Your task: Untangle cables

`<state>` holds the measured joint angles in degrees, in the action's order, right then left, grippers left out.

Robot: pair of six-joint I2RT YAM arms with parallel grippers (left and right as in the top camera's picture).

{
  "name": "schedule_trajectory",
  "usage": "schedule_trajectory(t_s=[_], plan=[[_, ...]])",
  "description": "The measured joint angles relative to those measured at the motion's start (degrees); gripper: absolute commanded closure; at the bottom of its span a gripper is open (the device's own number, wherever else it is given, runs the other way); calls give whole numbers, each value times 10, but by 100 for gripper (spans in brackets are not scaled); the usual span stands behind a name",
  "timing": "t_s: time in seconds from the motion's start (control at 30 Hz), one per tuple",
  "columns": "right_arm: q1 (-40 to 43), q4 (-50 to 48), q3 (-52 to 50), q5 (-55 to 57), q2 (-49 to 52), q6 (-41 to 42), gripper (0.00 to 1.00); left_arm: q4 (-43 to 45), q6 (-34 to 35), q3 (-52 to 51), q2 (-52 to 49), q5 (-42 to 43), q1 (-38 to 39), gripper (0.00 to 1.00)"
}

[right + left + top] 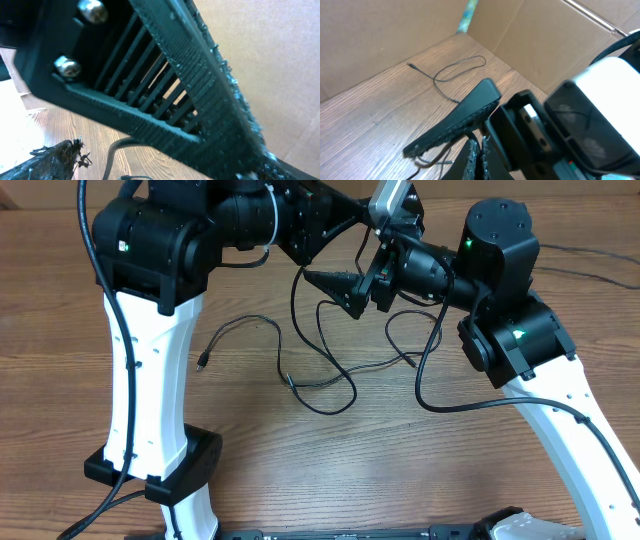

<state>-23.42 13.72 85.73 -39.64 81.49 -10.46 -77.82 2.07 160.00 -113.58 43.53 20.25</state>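
Thin black cables [330, 370] lie in loose crossing loops on the wooden table under both grippers. One separate cable [240, 325] lies to the left, its plug toward the left arm. My left gripper [477, 146] is shut, and a raised cable strand [445, 150] curves up to its fingertips. My right gripper [322, 290] points left well above the loops. One of its fingers [455, 120] crosses right in front of the left jaws. In the right wrist view my right gripper [150, 167] looks open, with a cable [112, 152] on the table between its fingers.
A thick black robot cable [450, 408] curves through the air by the right arm. The left arm's white column and base [150, 410] stand at the left. Cardboard walls [545, 35] close the far side, with another cable loop [460, 69] lying before them.
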Motion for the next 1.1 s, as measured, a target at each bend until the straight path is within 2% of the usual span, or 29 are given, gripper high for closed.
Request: schedule_trajectory(t_s=[0.23, 0.47, 0.57, 0.63, 0.7, 0.87, 1.03, 1.1], plan=[[0, -1, 0, 0, 0, 10, 0, 20, 29, 0, 0, -5, 0, 96], [-1, -31, 0, -1, 0, 14, 0, 70, 113, 0, 0, -63, 0, 95], [-3, -45, 0, 3, 0, 18, 0, 76, 139, 0, 0, -76, 7, 89], [-3, -47, 0, 9, 0, 21, 0, 72, 152, 0, 0, -81, 19, 96], [-3, -43, 0, 16, 0, 24, 0, 68, 158, 0, 0, -83, 28, 96], [-3, 6, 0, 29, 0, 27, 0, 27, 139, 0, 0, -92, 33, 96], [5, 97, 0, 73, 0, 27, 0, -46, 64, 0, 0, -135, 22, 94], [17, 135, 0, 98, 0, 28, 0, -78, 26, 0, 0, -165, 17, 83]])
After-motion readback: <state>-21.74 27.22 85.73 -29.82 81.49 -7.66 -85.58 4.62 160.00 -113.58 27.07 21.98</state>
